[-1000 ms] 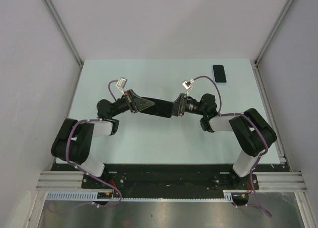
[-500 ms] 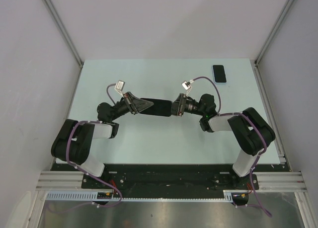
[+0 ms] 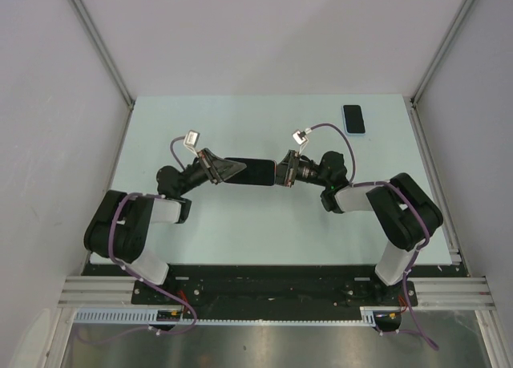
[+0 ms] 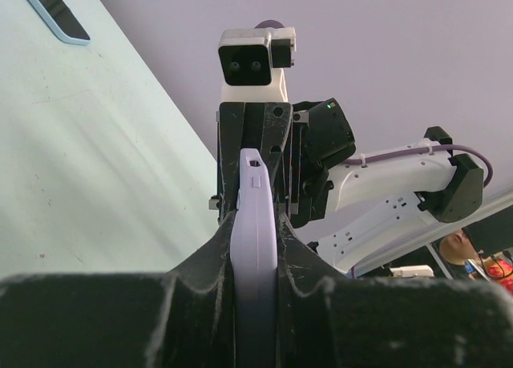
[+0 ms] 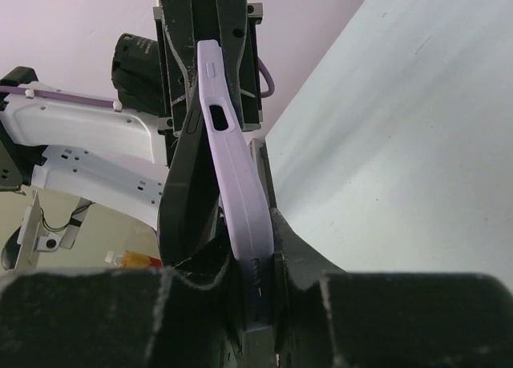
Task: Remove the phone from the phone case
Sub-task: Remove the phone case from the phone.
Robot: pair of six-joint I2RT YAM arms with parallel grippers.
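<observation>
A phone in a lilac case is held flat above the table between both grippers. My left gripper is shut on its left end; the left wrist view shows the lilac case edge clamped between the black fingers. My right gripper is shut on its right end. In the right wrist view the lilac case bows to the right, and the dark phone stands a little apart from it on the left.
A second phone in a light blue case lies flat at the far right of the table and shows in the left wrist view. The pale green table has grey walls on three sides.
Both grippers, with the cased phone between them, have shifted slightly to the left. The phone looks narrower from above. The left grip is unchanged; the right gripper has closed further.
</observation>
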